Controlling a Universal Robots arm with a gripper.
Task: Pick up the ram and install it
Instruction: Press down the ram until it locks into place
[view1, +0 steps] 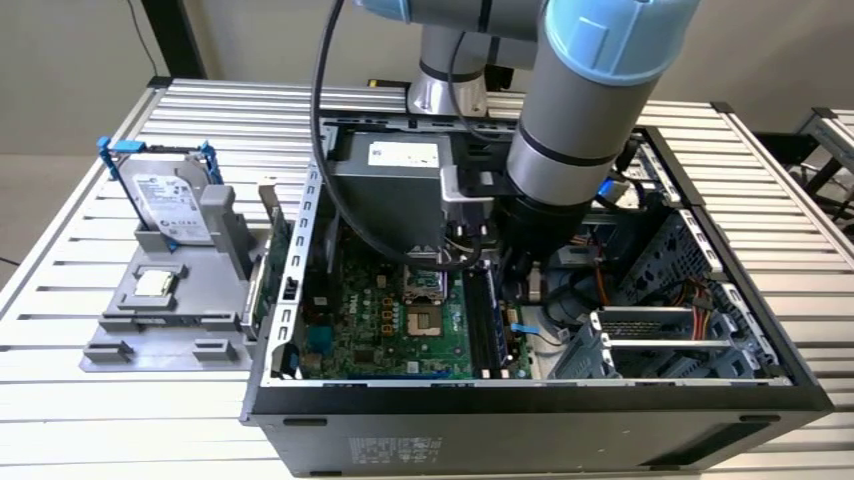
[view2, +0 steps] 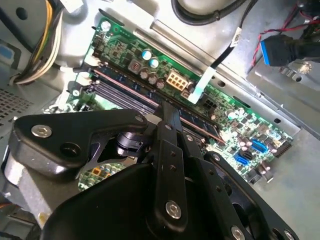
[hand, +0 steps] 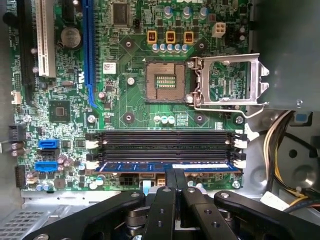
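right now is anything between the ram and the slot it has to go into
Nothing visible. In the first wrist view the ram already lies along the memory slot nearest the gripper, whose closed fingertips touch its edge. The other slots are bare.

The arm (view1: 587, 120) comes down steeply from above in the exterior view, a grey tube with a pale blue joint cap at its upper end; a second silver joint segment (view1: 447, 85) stands behind it, toward the exterior view's left; a black cable (view1: 320, 150) loops down alongside the arm toward the wrist; the dark wrist section (view1: 541, 225) points downward; in the first wrist view the gripper (hand: 174, 173) shows two black fingers (hand: 169, 176) pressed close together, side by side, with black linkage bars spreading out behind them; in the second wrist view the gripper (view2: 169, 111) shows the same narrow, drawn-together fingertips ahead of its broad black linkage plates.
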